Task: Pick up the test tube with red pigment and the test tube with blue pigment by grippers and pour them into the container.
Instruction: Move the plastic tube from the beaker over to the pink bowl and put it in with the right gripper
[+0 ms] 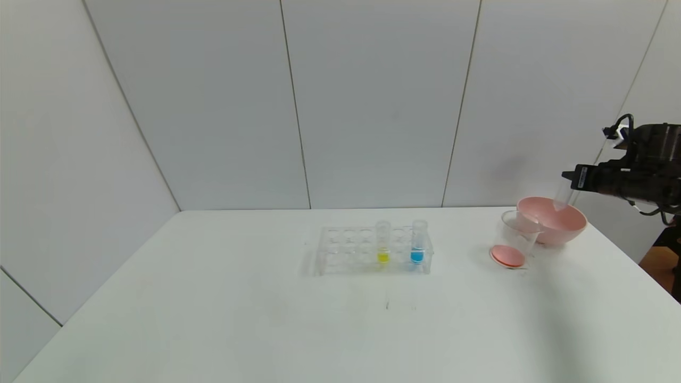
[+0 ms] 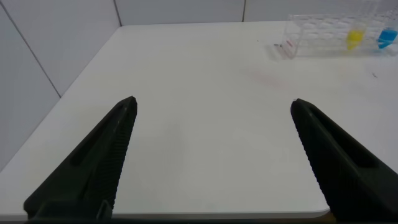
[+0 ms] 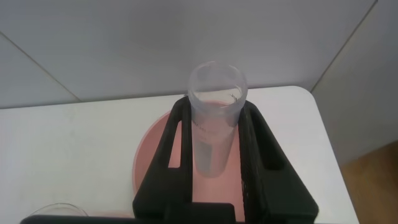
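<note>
My right gripper (image 1: pixel 570 180) is shut on a clear round-bottomed test tube (image 1: pixel 562 200) with no liquid showing in it, held upright above the pink bowl (image 1: pixel 564 226). The right wrist view shows the tube (image 3: pixel 214 134) clamped between the two fingers (image 3: pixel 177 149) over the bowl (image 3: pixel 155 155). The container, a clear beaker (image 1: pixel 515 236), stands just left of the bowl with red liquid in its bottom. The test tube with blue pigment (image 1: pixel 418 246) stands in the clear rack (image 1: pixel 340 250). My left gripper (image 2: pixel 212 102) is open and empty over the table's near left part.
A tube with yellow liquid (image 1: pixel 383 246) stands in the rack beside the blue one; both also show in the left wrist view, yellow (image 2: pixel 354 38) and blue (image 2: pixel 387 38). The table's right edge lies close beyond the bowl.
</note>
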Tool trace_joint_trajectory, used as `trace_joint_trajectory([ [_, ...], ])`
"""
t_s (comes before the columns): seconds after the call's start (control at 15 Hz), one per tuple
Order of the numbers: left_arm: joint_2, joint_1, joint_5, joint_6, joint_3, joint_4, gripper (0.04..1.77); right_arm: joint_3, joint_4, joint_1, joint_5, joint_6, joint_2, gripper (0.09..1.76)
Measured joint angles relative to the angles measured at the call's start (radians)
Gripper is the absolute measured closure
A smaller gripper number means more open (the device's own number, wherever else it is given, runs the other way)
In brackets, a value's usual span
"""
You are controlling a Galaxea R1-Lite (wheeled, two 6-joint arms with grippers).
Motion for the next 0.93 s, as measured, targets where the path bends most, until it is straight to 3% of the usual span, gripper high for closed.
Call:
trace_joint_trajectory([
  [0.4, 0.0, 0.0, 0.0, 0.0, 0.0, 0.0, 0.05, 0.013, -0.001, -0.003, 0.003, 0.001, 0.001, 1.35],
  [0.67, 0.0, 0.0, 0.0, 0.0, 0.0, 0.0, 0.05, 0.041, -0.053, -0.002, 0.008, 0.006, 0.001, 0.9],
  [0.93, 0.0, 0.0, 0.0, 0.0, 0.0, 0.0, 0.05, 0.048, -0.064, -0.001, 0.007, 0.006, 0.0, 0.59],
])
